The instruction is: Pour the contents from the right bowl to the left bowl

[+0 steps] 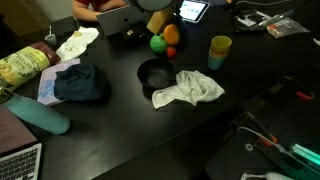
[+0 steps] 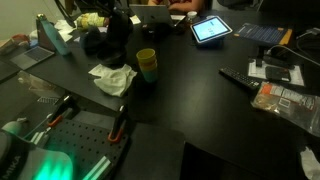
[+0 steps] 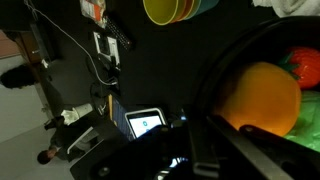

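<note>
My gripper (image 3: pixel 205 130) is shut on the rim of the small black bowl (image 3: pixel 225 70). The wrist view shows the orange ball (image 3: pixel 262 98) and the green ball (image 3: pixel 305 68) inside that bowl. In an exterior view the gripper (image 1: pixel 157 27) holds the bowl off the table, and the green ball (image 1: pixel 157 43) and orange ball (image 1: pixel 171 36) show just above the far edge of the wider black bowl (image 1: pixel 155 73). The wider bowl sits on the black table. The held bowl's dark shape is hard to make out there. In the other exterior view the wider bowl shows dark just behind the white cloth.
A yellow cup (image 1: pixel 220 48) (image 2: pixel 147 63) (image 3: pixel 175 10) stands near the bowls. A white cloth (image 1: pixel 188 88) (image 2: pixel 113 78) lies beside the wider bowl. A dark blue cloth (image 1: pixel 80 82), a tablet (image 1: pixel 193 10) and a laptop corner (image 1: pixel 20 162) are also on the table.
</note>
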Robot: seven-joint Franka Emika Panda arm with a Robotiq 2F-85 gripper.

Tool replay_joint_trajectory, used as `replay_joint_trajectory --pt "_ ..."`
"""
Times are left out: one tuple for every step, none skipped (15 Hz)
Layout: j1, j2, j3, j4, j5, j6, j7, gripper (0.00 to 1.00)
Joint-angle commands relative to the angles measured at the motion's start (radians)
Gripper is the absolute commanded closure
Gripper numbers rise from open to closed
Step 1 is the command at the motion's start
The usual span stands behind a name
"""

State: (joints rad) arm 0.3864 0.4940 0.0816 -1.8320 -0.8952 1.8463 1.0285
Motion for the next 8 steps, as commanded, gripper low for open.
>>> replay_joint_trajectory --pt "0.008 0.041 0.012 0.041 -0.044 -0.025 0.027 0.98" --pt "0.017 0.044 0.009 0.040 -0.064 -0.028 0.038 0.98" --pt "0.029 0.049 0.003 0.041 -0.103 -0.034 0.061 0.98" --pt "0.031 0.058 0.006 0.043 -0.124 -0.037 0.068 0.98" --pt "0.030 0.066 0.010 0.045 -0.141 -0.037 0.075 0.98" --pt "0.030 0.081 0.015 0.052 -0.150 -0.035 0.082 0.98" --pt "0.031 0.090 0.017 0.055 -0.160 -0.034 0.086 0.98" --pt "0.033 0.101 0.019 0.060 -0.168 -0.036 0.089 0.98"
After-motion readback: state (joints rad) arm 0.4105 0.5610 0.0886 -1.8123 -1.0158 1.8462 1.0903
